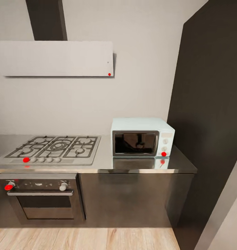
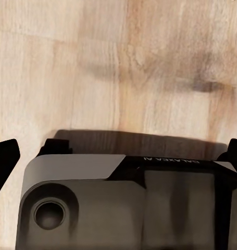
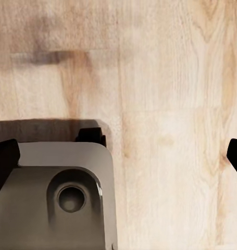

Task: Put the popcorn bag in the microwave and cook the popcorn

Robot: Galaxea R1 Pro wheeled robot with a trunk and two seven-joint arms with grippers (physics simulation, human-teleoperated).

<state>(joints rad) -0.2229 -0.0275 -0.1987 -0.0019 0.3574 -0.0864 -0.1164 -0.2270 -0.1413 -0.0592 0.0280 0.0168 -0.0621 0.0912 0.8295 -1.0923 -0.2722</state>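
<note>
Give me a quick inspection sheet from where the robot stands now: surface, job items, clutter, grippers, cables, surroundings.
Surface: long glossy grey steel countertop, mirror-like, reflecting the microwave.
Job's things: small pale mint-blue microwave with dark glass door standing on the countertop, door shut; popcorn bag nothing seen.
Clutter: nothing seen.
Grippers: left gripper and right gripper open, holding nothing, over the pale wooden floor and grey robot base.
Cables: nothing seen.
Surroundings: steel gas hob, steel oven, white flat hood, dark tall cabinet.
</note>
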